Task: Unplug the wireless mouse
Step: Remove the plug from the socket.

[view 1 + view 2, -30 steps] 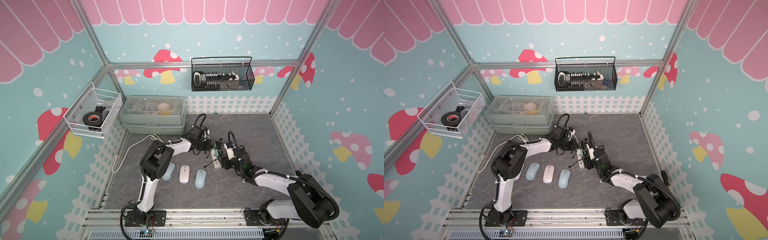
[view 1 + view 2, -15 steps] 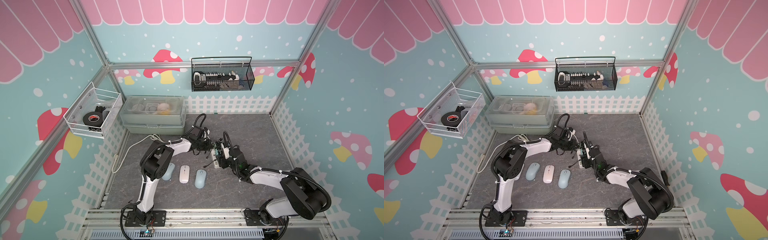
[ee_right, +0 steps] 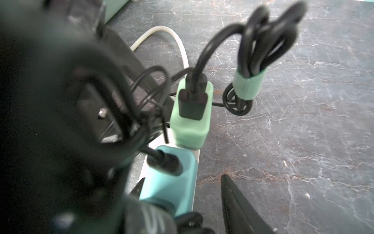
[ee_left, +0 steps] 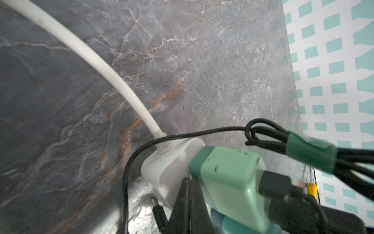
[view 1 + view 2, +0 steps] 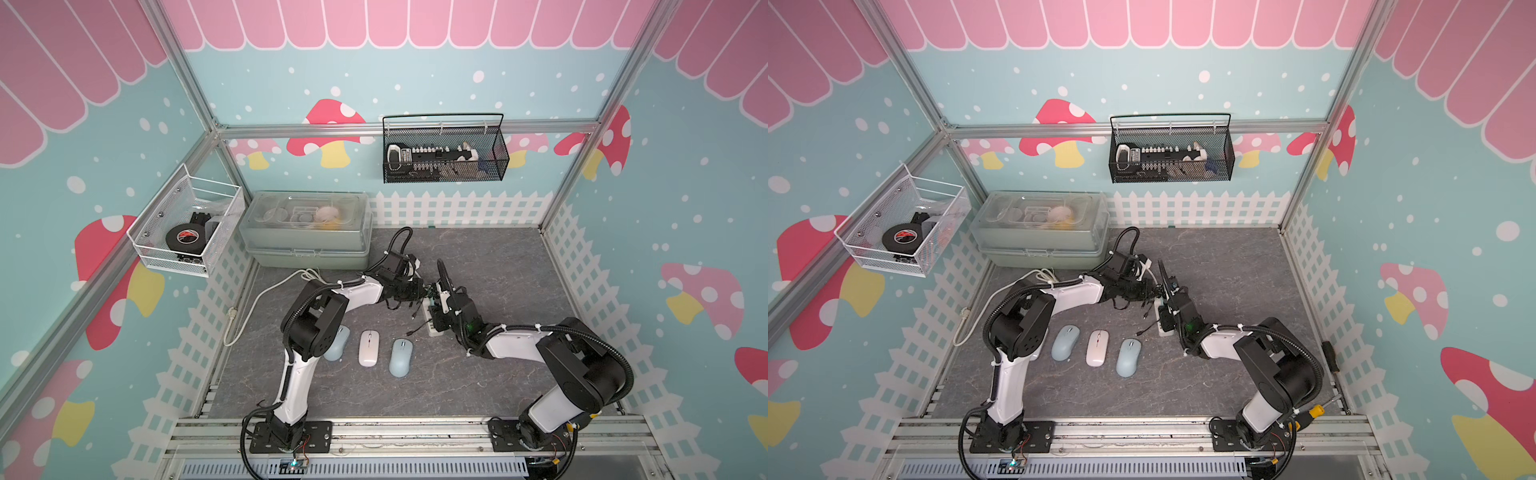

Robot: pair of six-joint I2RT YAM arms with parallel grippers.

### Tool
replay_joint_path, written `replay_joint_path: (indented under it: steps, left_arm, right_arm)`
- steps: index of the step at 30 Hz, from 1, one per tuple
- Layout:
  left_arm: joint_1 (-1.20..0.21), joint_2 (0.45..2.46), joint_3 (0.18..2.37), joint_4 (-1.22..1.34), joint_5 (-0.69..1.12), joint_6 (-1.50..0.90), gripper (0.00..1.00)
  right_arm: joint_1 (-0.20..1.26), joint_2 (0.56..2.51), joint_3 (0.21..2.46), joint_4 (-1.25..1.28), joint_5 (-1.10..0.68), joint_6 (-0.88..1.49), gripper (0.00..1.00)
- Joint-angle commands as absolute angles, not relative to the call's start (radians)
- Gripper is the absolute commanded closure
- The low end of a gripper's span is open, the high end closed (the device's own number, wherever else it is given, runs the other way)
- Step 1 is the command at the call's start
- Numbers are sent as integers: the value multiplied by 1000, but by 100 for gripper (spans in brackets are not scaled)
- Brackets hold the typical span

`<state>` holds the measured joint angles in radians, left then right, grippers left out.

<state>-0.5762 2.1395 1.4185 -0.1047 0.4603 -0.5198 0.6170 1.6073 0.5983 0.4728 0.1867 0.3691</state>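
Nearest me, four mice lie in a row on the table. Behind them the right pincer straddles the teal adapter in the power strip, unclenched, with one finger clear of it. Beyond, the left pincer, clenched empty, rests on the strip's end beside the mint adapter. The grasp is yet to be made. Next, I'd guess: nip, then pull straight out.

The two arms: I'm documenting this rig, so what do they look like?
Both the left arm and right arm have white links, black joints and black jaws. A black ribbed hose runs along each, fastened with white zip ties. A green light glows near the right wrist.
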Motion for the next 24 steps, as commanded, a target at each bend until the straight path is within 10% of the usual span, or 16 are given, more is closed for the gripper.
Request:
replay_joint_path:
  steps: [1,24]
  left_arm:
    - [-582,2225,1386,-238,415,-529,100]
    - [-580,2226,1390,-249,409,-524,100]
  right_arm:
    - [626,1630,615,485,209,384,45]
    - [637,1690,677,419,229,403,55]
